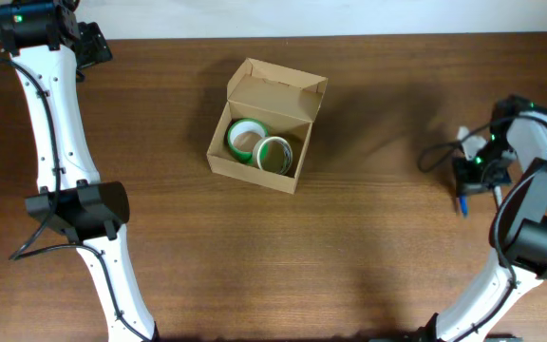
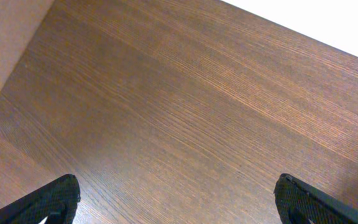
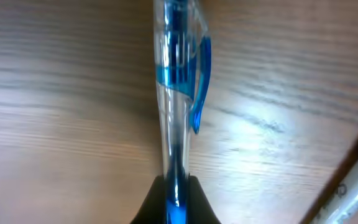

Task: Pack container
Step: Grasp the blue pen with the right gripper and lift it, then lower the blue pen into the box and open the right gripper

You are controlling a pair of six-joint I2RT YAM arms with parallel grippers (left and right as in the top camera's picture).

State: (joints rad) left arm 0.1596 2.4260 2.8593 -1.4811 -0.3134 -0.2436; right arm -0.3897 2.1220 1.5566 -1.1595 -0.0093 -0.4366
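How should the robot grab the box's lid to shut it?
Pinch the lid flap at its free top edge, coming from above. It stands open off the far wall of the container, so that thin edge is bare on both sides. Best use the open left gripper; the right gripper is shut on a pen.

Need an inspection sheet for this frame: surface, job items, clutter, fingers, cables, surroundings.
Surface: brown wood-grain table.
Job's things: container open, flap lid up; green tape roll and pale tape roll side by side inside; blue pen not yet in.
Clutter: pale object at the edge of the right wrist view, cannot identify.
Grippers: left gripper fingers wide apart, over bare table; right gripper fingers shut on the blue pen, off to the container's right.
Cables: black cable along the left arm; black loop near the right gripper.
Surroundings: white strip beyond the table's far edge.
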